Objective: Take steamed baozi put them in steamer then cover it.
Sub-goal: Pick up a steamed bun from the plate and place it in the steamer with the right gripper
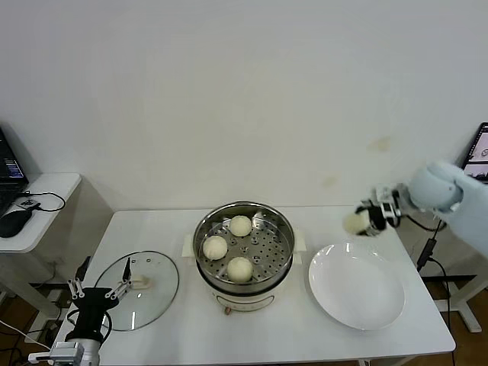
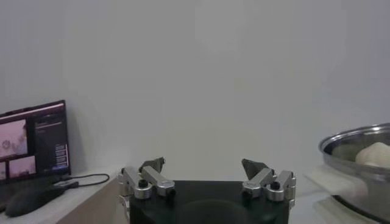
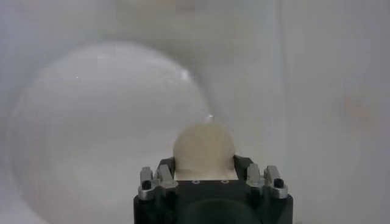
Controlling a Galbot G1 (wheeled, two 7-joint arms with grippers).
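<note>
The left pincer [image 1: 95,292] hangs spread wide and empty off the table's [image 1: 305,335] front left corner, just by the lid [image 1: 152,293] lying flat there. If it swings, it could knock the lid off the edge. The steamer [image 1: 244,229] stands mid-table, open, with three buns [image 1: 239,268] on its tray. The plate [image 1: 357,286] toward the right edge is bare. Above its far rim the right pincer [image 1: 366,221] is closed on the fourth bun [image 1: 354,223], raised clear. The bun is soft and round; a hard squeeze may dent it, a loose one may let it slip on the way over, and a low pass could clip the steamer's rim
</note>
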